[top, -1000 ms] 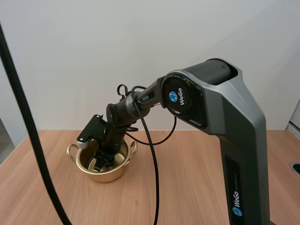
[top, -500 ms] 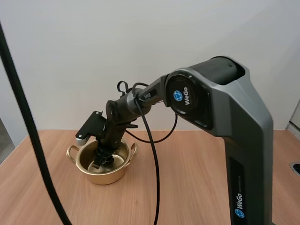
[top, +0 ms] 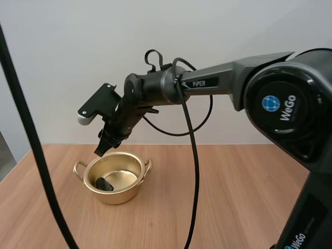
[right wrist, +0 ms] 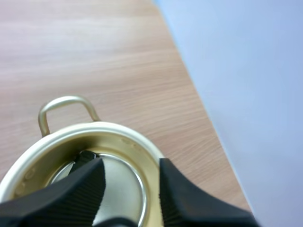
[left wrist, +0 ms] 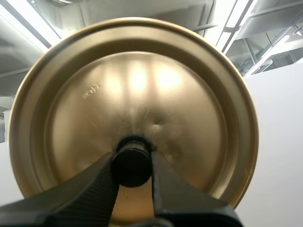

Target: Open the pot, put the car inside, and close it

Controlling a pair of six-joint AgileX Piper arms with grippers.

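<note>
Table (top: 223,202): car (top: 104,184) in pot (top: 118,196), right gripper (top: 99,151) above; left gripper (left wrist: 132,163) pinches lid (left wrist: 137,80).

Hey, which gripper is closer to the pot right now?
Right. The right gripper hangs just above the pot, jaws open. The left gripper is off elsewhere, jaws shut on the lid by its knob.

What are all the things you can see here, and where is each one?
table: one, light wood, under the pot
pot: one, gold, open, on the table
car: one, dark, lying inside the pot
lid: one, gold with a black knob, up in the air
left tool: one, black, shut on the lid's knob
right tool: one, black, open, above the pot
</note>
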